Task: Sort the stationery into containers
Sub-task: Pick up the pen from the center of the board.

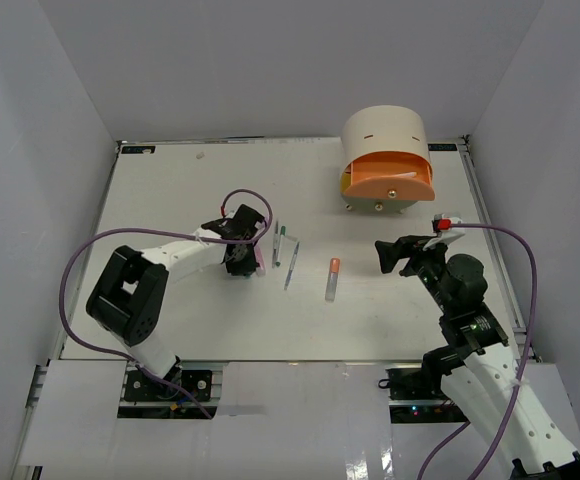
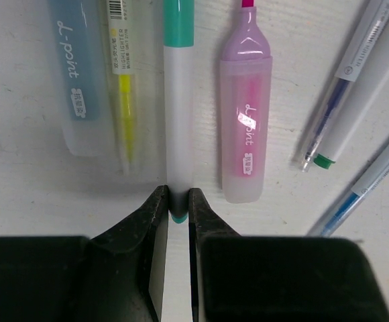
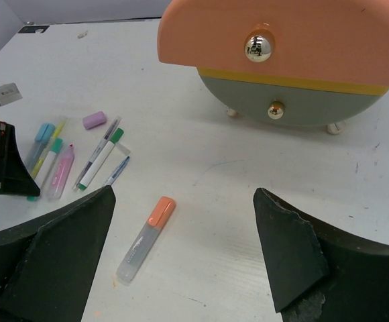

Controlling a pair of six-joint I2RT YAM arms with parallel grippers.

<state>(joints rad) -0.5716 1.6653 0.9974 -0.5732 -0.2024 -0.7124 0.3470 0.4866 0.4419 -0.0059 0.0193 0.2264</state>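
The white pen with a teal cap (image 2: 178, 121) lies flat on the table (image 1: 170, 200), well left of the cream desk organiser (image 1: 385, 135) and nearer the arms. In the left wrist view its long axis runs straight away from the camera. The capped end points away, and the small teal tail end sits between the fingers. The left gripper (image 2: 178, 204) has closed on that tail end, one black fingertip (image 2: 155, 201) pressed against each side of the barrel.

Parallel to the pen lie a pink highlighter (image 2: 247, 134) on one side and a yellow pen (image 2: 123, 100) and a blue highlighter (image 2: 77, 80) on the other. A further group of thin pens (image 2: 355, 87) lies slanted beyond the pink one. A small purple piece (image 3: 94, 120) lies farther back than these, still well left of the organiser.

An orange-capped marker (image 1: 333, 278) lies alone in front of the organiser, its cap toward it.

The right gripper (image 3: 183, 194) hangs in front of the organiser with its fingers spread wide, holding and touching nothing. The organiser's peach-orange drawer (image 3: 282, 33) juts out above the yellow drawer (image 3: 295, 82) and the grey-green drawer (image 3: 295, 104)
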